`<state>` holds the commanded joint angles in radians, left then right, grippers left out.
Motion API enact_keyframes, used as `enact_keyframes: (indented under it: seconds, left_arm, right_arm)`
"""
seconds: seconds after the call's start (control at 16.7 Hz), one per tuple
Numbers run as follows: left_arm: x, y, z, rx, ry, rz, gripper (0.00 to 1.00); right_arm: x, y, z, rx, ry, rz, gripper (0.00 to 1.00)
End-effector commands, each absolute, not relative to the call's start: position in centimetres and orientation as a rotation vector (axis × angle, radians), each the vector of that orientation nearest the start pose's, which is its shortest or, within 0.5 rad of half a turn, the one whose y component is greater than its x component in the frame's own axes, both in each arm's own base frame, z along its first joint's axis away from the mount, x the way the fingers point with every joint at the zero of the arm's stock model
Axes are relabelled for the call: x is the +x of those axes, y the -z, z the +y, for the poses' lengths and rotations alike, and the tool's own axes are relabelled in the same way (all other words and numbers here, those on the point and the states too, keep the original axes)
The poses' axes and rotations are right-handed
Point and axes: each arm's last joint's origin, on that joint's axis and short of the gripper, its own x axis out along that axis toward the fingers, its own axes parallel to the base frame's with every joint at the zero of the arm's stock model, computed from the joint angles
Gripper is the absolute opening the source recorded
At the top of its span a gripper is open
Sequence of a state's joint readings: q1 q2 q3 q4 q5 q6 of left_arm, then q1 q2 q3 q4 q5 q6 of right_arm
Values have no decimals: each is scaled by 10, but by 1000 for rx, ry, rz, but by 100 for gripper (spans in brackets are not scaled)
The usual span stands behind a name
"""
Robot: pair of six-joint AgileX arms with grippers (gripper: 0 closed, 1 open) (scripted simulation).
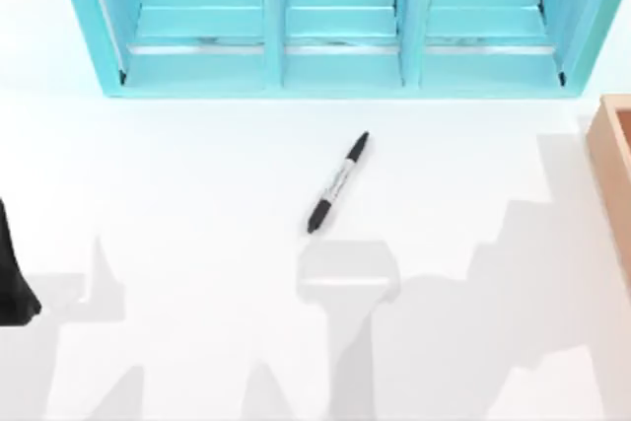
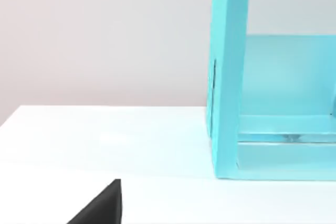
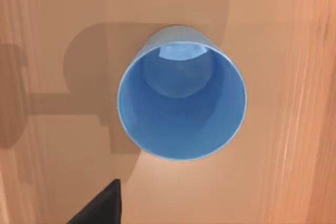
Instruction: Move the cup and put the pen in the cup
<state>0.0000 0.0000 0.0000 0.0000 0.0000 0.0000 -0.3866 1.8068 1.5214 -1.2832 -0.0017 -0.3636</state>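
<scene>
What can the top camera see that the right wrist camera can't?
The top view alone has the slim pen with black cap and grey-white barrel lying slantwise on the white table, the turquoise shelf unit behind it, and a black part of the left arm at the table's left edge. The right wrist view alone has the small blue tapered cup, upright and empty, seen from above. Both share a brown wooden surface: the cup stands on it, and a wooden box's rim sits at the table's right edge.

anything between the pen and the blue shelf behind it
Nothing: in the top view only bare white table lies between the pen and the shelf.
</scene>
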Motion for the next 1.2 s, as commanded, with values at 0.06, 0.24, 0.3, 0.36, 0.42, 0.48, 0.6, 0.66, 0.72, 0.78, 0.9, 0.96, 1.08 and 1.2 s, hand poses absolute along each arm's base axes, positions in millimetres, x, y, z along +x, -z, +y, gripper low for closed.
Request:
enact_keyframes:
  seconds: [0.06, 0.24, 0.3, 0.36, 0.42, 0.48, 0.6, 0.66, 0.72, 0.78, 0.9, 0.96, 1.08, 1.2]
  left_arm:
    - [106, -160, -1, 0, 0, 0, 100]
    - [106, -160, -1, 0, 0, 0, 100]
    - [106, -160, -1, 0, 0, 0, 100]
    - [106, -160, -1, 0, 0, 0, 100]
    - [106, -160, -1, 0, 0, 0, 100]
    - [106, -160, -1, 0, 0, 0, 100]
    - [106, -160, -1, 0, 0, 0, 100]
    - [106, -160, -1, 0, 0, 0, 100]
    - [106, -160, -1, 0, 0, 0, 100]
    - [106, -160, -1, 0, 0, 0, 100]
    - [106, -160, -1, 0, 0, 0, 100]
    - [106, -160, -1, 0, 0, 0, 100]
    - [106, -160, -1, 0, 0, 0, 100]
    - [106, -160, -1, 0, 0, 0, 100]
  right_arm:
    - [316, -246, -125, 16, 14, 1568, 100]
    - [316, -245, -123, 13, 12, 1567, 100]
    - [317, -241, -124, 16, 13, 1570, 100]
    - [317, -234, -124, 18, 13, 1574, 100]
    - [318, -226, -125, 18, 13, 1573, 100]
    - [319, -217, -125, 16, 14, 1569, 100]
    - [320, -196, -126, 17, 14, 1569, 100]
    - [320, -185, -126, 16, 14, 1567, 100]
    - [320, -174, -126, 14, 16, 1562, 100]
    - [320, -163, -125, 14, 16, 1562, 100]
    - [317, -149, -125, 16, 14, 1567, 100]
    - [317, -147, -125, 16, 14, 1568, 100]
    - [316, -146, -125, 16, 14, 1568, 100]
    - [316, -146, -125, 16, 14, 1568, 100]
